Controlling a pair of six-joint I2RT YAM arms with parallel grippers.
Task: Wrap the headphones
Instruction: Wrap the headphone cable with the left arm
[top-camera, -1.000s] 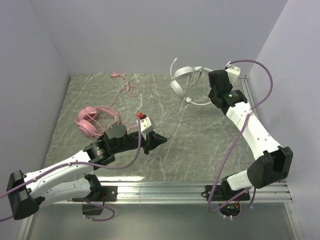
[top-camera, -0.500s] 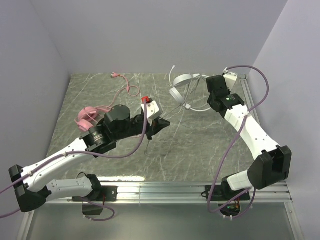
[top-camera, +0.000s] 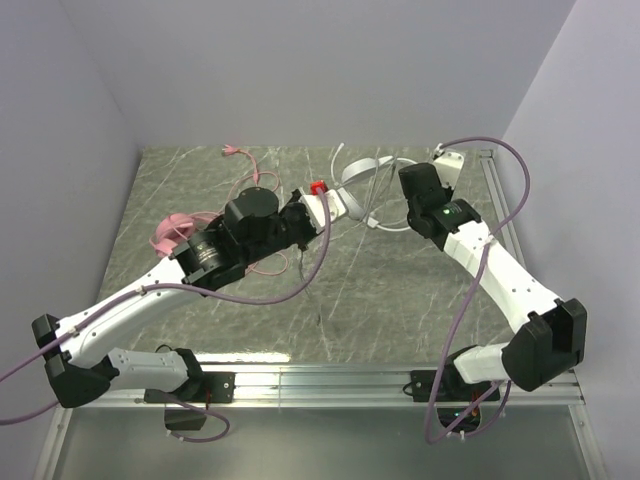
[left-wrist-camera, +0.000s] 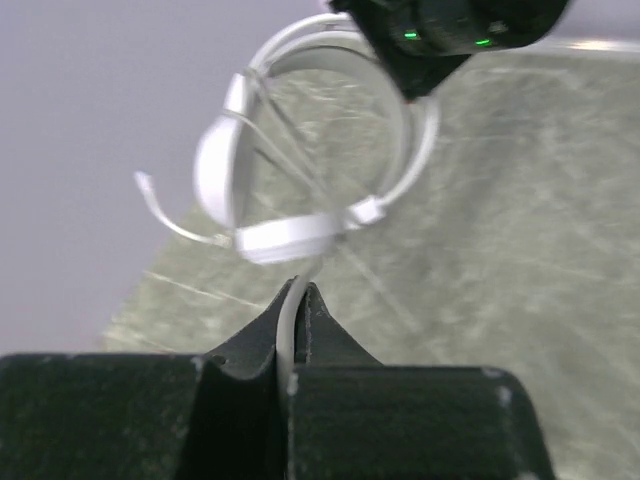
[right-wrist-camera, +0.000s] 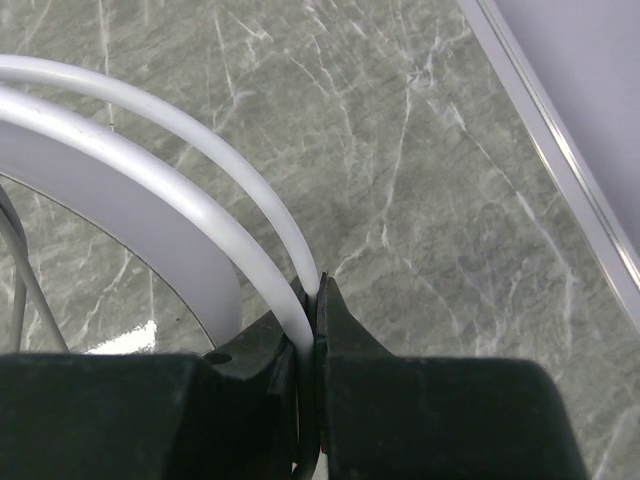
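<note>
A grey-green, marble-patterned surface (top-camera: 400, 290) with pale veins fills the floor of a small enclosure. Plain, pale lavender-grey walls close it in: a back wall (top-camera: 320, 70), a left wall (top-camera: 60, 180) and a right wall (top-camera: 590, 150). A ribbed aluminium rail (top-camera: 330, 380) runs along the near edge, and a thinner metal strip (top-camera: 497, 190) borders the right side. The light is soft and even.

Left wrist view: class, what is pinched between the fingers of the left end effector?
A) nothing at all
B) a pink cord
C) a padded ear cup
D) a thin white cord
D: the left end effector is shut on a thin white cord, which runs up toward the white-grey over-ear headset hanging above the table.
</note>
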